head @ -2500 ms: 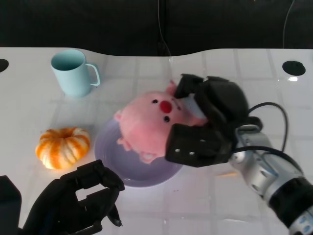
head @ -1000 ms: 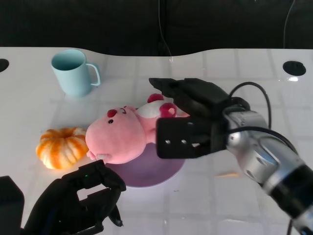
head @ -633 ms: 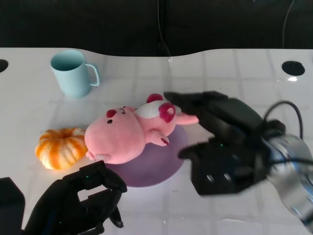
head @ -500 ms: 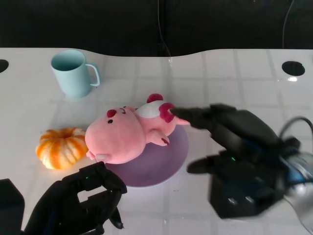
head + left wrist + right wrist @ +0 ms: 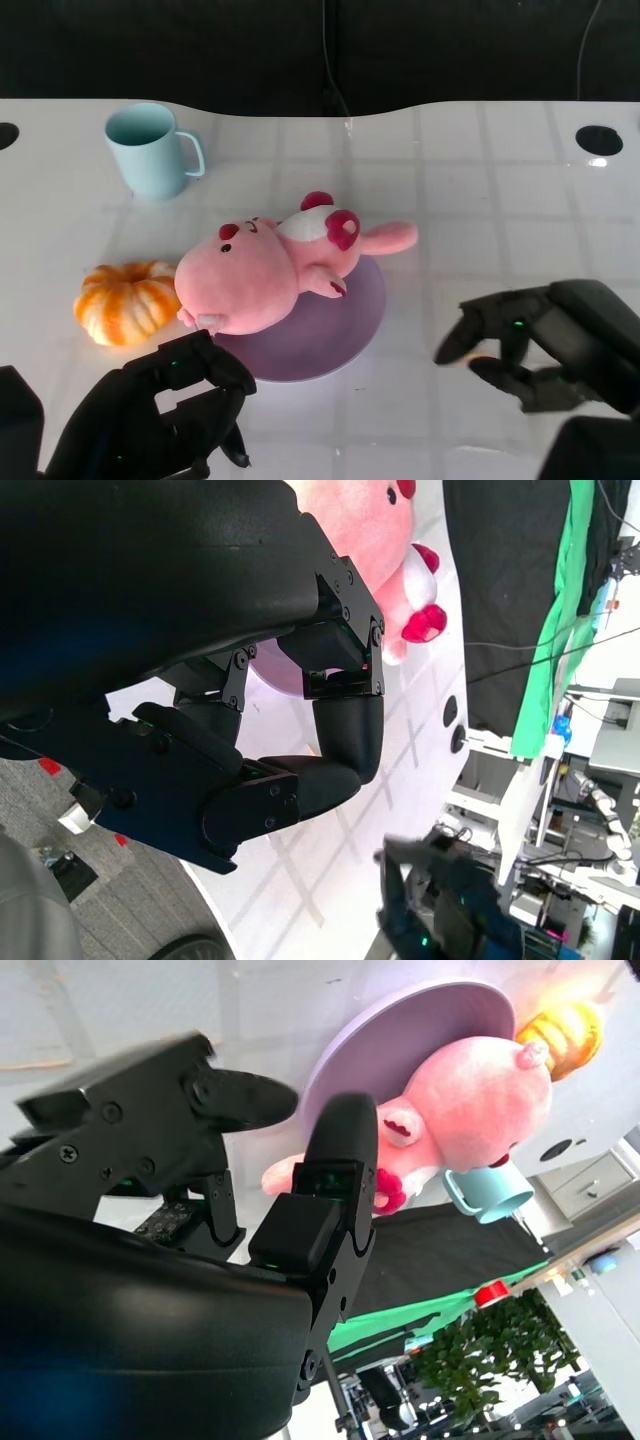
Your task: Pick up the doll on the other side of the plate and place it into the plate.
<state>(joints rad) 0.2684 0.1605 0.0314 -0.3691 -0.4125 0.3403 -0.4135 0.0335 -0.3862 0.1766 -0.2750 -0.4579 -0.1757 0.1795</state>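
Observation:
The pink pig doll [image 5: 270,272] lies on its side on the purple plate [image 5: 345,325], its head over the plate's left rim and one foot past the right rim. The right wrist view also shows the doll [image 5: 470,1130] and plate [image 5: 400,1030]. My right hand [image 5: 545,345] is low at the right, apart from the doll, fingers spread and holding nothing. My left hand [image 5: 165,415] sits at the lower left with its fingers curled in on nothing, just short of the plate's near rim. The left wrist view shows the same curled fingers [image 5: 290,750] and the doll [image 5: 385,540].
An orange pumpkin [image 5: 128,300] lies just left of the doll's head. A light blue mug [image 5: 150,148] stands at the back left. The white table [image 5: 480,190] ends at a dark edge behind; round holes mark its far corners.
My right hand carried the doll over the plate, let it go lying on its side, then drew back toward the lower right. The left hand has stayed put.

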